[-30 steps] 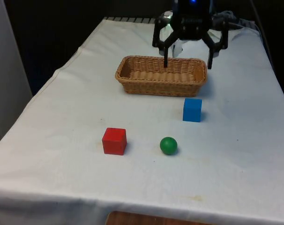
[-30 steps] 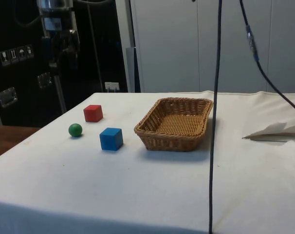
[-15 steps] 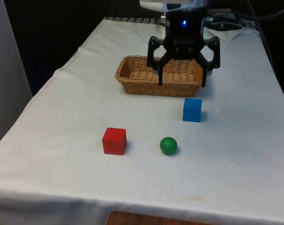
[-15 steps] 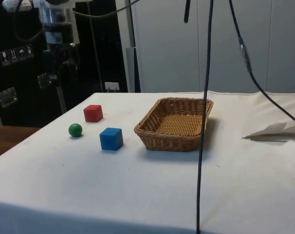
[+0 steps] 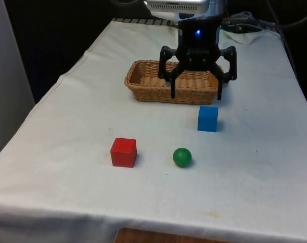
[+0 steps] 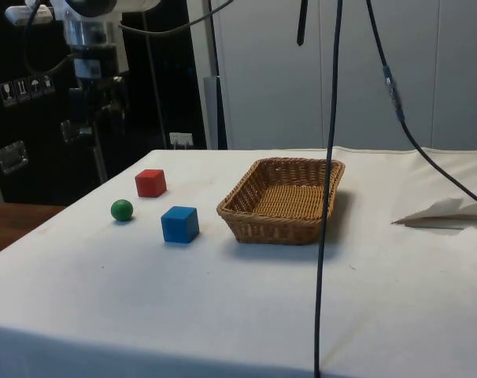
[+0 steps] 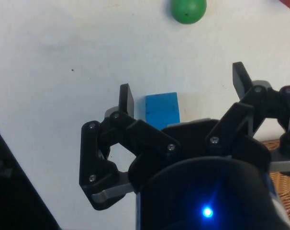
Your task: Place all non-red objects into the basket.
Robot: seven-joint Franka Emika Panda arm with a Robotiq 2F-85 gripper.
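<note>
My gripper hangs open high over the table in front of the wicker basket, near the blue cube. In the wrist view the open gripper has the blue cube between its spread fingers, closer to one finger, with nothing held. A green ball and a red cube lie nearer the front edge. From the side, the blue cube, green ball and red cube sit beside the basket.
A crumpled white cloth fold lies on the table beyond the basket. Black cables hang down in front of the side camera. The green ball lies past the blue cube in the wrist view.
The gripper has lowered towards the blue cube, staying open. The objects on the table have not moved.
</note>
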